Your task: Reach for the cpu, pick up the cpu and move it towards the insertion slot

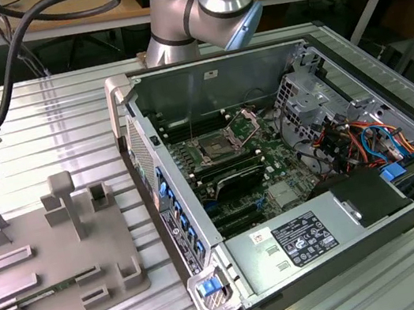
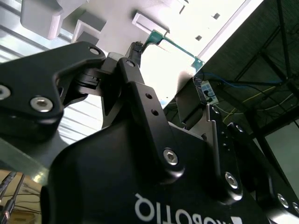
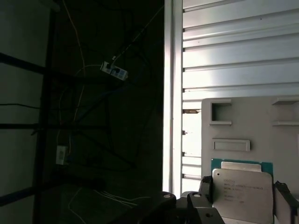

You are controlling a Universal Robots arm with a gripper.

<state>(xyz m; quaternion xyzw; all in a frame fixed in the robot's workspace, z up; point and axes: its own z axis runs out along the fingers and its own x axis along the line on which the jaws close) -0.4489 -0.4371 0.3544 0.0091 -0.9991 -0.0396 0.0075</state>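
The gripper (image 3: 244, 186) has its fingers (image 3: 206, 187) clamped on two opposite edges of the cpu (image 3: 243, 198). The chip's silvery top faces the first wrist view, with a green rim showing along one side. In the second wrist view the green edge (image 2: 175, 45) runs off from one black fingertip (image 2: 135, 46). Behind the chip lies the grey fixture plate (image 3: 252, 133), and the chip hangs near the plate's corner, close to the edge of the ribbed metal table (image 3: 233, 56). In the exterior view the tool end sits at about nine o'clock, and the arm (image 1: 204, 3) shows its silver and blue joints at twelve o'clock. The open computer case (image 1: 210, 82) stands at three o'clock from the plate. Inside it, on the green board (image 1: 273, 163), is the insertion slot (image 1: 217, 147), shiny-framed with a dark centre and well apart from the cpu.
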